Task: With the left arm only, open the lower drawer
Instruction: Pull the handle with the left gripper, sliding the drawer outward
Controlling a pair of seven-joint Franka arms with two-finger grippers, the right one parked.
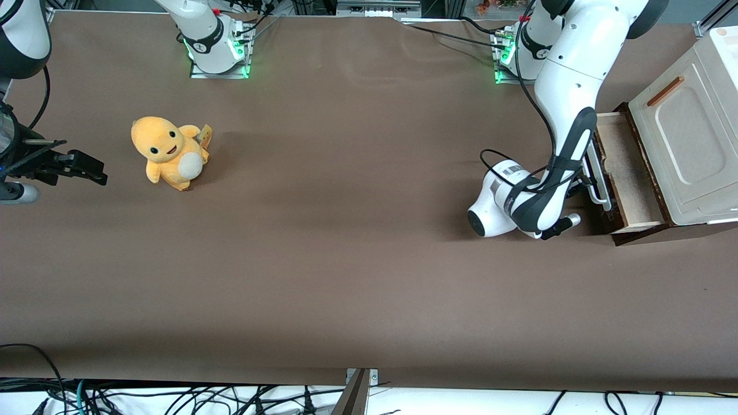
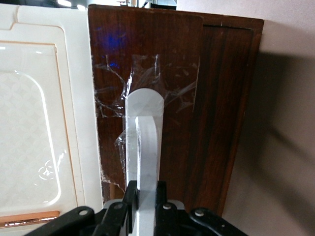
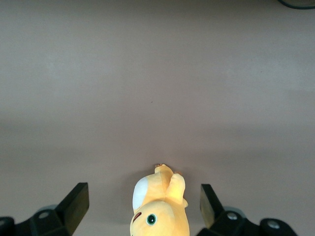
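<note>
At the working arm's end of the table: my left arm [image 1: 568, 86] reaches down from its base to the cabinet, with the wrist bent low over the brown table [image 1: 346, 259].

My gripper [image 2: 146, 209]: it sits at the front of the lower drawer, fingers closed together around the white loop handle [image 2: 146, 147]. In the wrist view the black fingers [image 2: 130, 201] press the bar from both sides, and the bar runs out straight from between them.

Lower drawer [image 1: 625, 173]: it is pulled partway out of the cabinet, so the pale beige tray inside lies open to the front camera. Its dark brown front [image 2: 147, 64] faces my wrist, with crinkled clear tape stuck on the wood around the handle's foot.

Handle in the front view [image 1: 597, 181]: a white bar on the dark front, just beside my wrist and partly hidden by it.

Cream panel [image 1: 683, 138]: it lies over the open drawer's inner part, with a thin orange-brown handle [image 1: 665, 91] near its farther edge. In the wrist view the same panel [image 2: 39, 123] lies edge to edge with the dark front.

My cable [image 1: 533, 98]: black, looping down from the base past the forearm to the wrist.

Yellow plush toy [image 1: 169, 153]: it sits on the table toward the parked arm's end, well apart from me and the drawer.
</note>
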